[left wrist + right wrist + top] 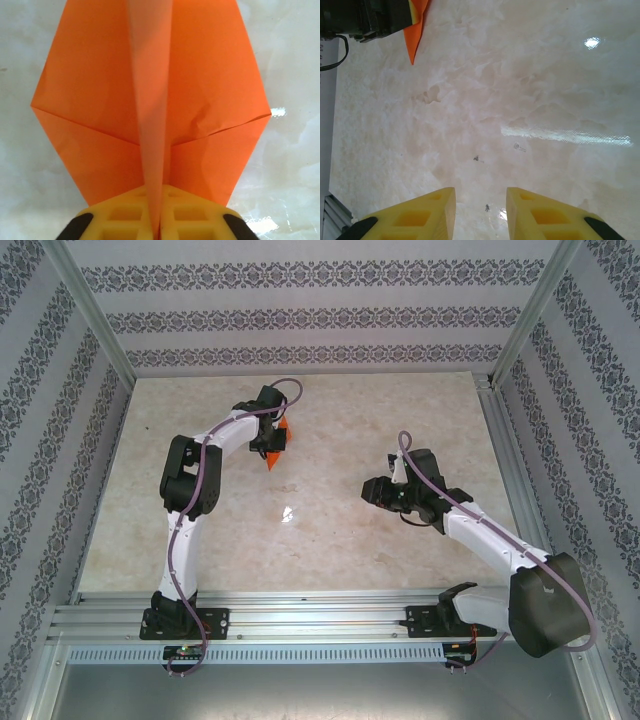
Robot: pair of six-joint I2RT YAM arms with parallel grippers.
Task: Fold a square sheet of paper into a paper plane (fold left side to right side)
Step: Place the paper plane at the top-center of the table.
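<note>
Paper plane (pixel 150 100) pinched by left hand (pixel 156 205), long axis far-near, nose toward near edge; right hand (pixel 480 197) spread.

My paper plane (pixel 150 90) runs out of view at its far end, its centre ridge disappears between my left fingers (pixel 125 215), and from above my left arm (pixel 225 433) hides most of it.

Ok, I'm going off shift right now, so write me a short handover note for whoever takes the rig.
Left end effector: shut on the centre ridge of the paper plane, wings spread either side.
Right end effector: open, empty, above the table, apart from the plane.
Done: folds appear made.
To do: likely set the plane down and release.
</note>
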